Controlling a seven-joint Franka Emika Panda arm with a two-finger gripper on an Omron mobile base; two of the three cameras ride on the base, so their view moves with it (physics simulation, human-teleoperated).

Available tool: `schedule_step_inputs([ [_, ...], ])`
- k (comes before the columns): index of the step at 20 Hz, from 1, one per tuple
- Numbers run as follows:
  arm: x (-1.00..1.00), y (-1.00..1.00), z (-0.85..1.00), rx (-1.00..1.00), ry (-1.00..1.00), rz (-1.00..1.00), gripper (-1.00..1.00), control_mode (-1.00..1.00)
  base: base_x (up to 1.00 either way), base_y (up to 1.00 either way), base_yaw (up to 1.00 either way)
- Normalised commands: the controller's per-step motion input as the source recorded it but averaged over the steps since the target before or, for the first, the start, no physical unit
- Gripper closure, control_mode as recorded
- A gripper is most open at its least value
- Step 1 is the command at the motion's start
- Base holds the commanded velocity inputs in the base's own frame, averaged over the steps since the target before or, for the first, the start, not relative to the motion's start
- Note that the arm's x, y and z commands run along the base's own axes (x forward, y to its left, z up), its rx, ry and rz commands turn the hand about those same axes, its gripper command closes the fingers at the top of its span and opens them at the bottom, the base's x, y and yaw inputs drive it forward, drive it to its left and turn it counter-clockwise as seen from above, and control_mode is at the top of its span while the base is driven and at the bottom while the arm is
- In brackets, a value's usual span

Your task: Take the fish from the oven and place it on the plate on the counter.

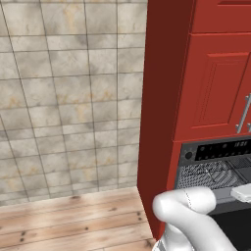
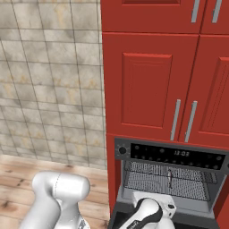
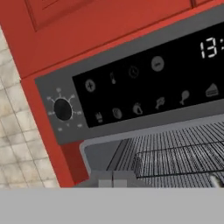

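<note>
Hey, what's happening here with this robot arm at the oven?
The white robot arm is reaching toward the black built-in wall oven, whose cavity stands open with its grey wire racks exposed. Its two-finger gripper is shut and empty, close under the dark control panel. A small slender item lies on the rack, too small to identify.

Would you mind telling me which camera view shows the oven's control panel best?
The hand view: the control panel is close there, with its knob, icons and clock digits readable. The right base view shows the whole panel smaller, above the open oven. The left base view catches part of it, cut off at the right edge.
</note>
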Motion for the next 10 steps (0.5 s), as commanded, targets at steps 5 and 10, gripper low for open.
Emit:
schedule_step_inputs([
  [5,0.77,-0.10,-0.70,-0.03,0.00,0.00,1.00,-1.00,0.00,0.00,0.00],
  [10,0.61,-0.28,-0.61,-0.06,-0.04,0.00,1.00,-1.00,0.00,0.00,0.00],
])
